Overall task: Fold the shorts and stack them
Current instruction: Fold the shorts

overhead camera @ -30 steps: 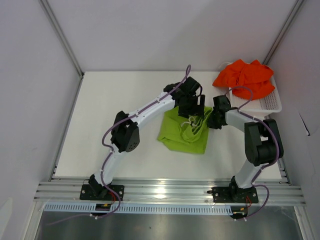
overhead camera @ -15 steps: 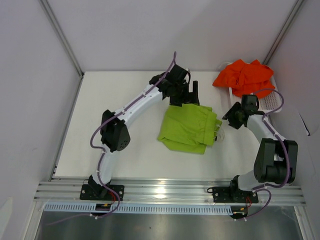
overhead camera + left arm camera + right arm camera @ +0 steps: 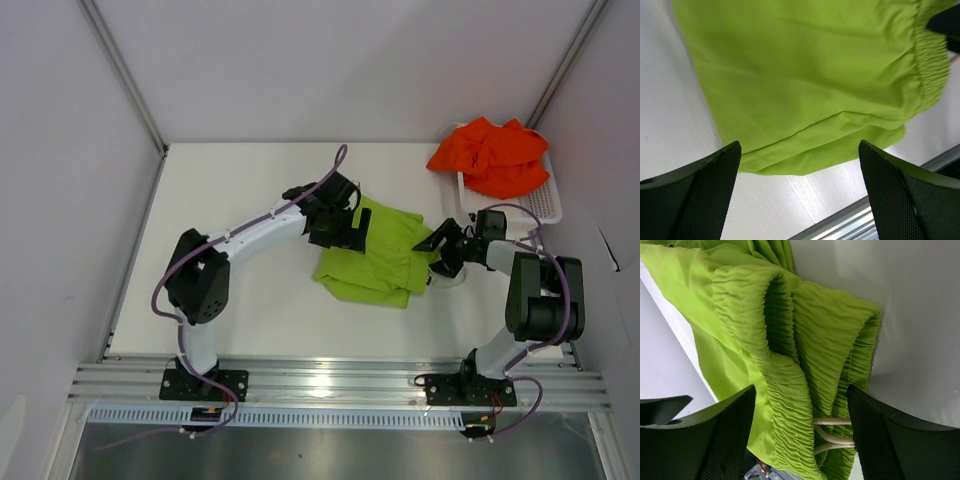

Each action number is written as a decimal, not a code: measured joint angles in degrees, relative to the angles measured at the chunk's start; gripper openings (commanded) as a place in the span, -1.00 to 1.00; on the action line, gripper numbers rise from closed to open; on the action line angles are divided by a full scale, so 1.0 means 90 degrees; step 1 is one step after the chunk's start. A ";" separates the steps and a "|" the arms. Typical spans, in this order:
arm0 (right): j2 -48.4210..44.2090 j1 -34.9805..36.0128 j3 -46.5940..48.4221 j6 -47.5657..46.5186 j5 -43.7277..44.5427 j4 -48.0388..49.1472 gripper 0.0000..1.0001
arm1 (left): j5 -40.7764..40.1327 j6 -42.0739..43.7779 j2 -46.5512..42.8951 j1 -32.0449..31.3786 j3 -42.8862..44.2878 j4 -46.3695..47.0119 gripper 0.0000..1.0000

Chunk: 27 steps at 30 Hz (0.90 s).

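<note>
The lime green shorts (image 3: 377,258) lie folded near the table's middle; the left wrist view shows their smooth fabric (image 3: 805,75). My left gripper (image 3: 343,228) hovers over their far left part, open, with nothing between its fingers (image 3: 705,195). My right gripper (image 3: 432,246) is at their right edge, open, and the ribbed waistband (image 3: 790,390) with its pale drawstring (image 3: 832,432) lies loose in the gap between the jaws. The orange-red shorts (image 3: 495,155) sit crumpled on the white mesh basket (image 3: 541,206) at the back right.
The basket stands against the right wall, just behind my right arm. Grey walls enclose the table on three sides. An aluminium rail (image 3: 330,385) runs along the near edge, where both arm bases are bolted.
My right gripper has opened and let go of the green shorts, which now lie flatter. My left gripper swung back and then over their left part. My right gripper pulled right, then returned to the waistband.
</note>
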 measured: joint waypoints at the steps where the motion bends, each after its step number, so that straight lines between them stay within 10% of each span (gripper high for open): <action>1: 0.0024 0.0017 0.0002 0.0002 -0.0027 0.0049 0.51 | -0.0034 0.0044 0.0000 -0.0010 -0.0131 0.0015 0.98; 10: 0.0102 0.0338 0.0068 -0.0087 0.0299 0.0087 -0.07 | -0.0848 0.0291 -0.0024 -0.0675 -0.0780 0.0563 0.95; 27: 0.0102 0.0697 0.0182 0.0051 0.0568 0.0204 -0.23 | -0.1690 0.0767 -0.0520 -0.2312 -0.1989 0.2239 0.29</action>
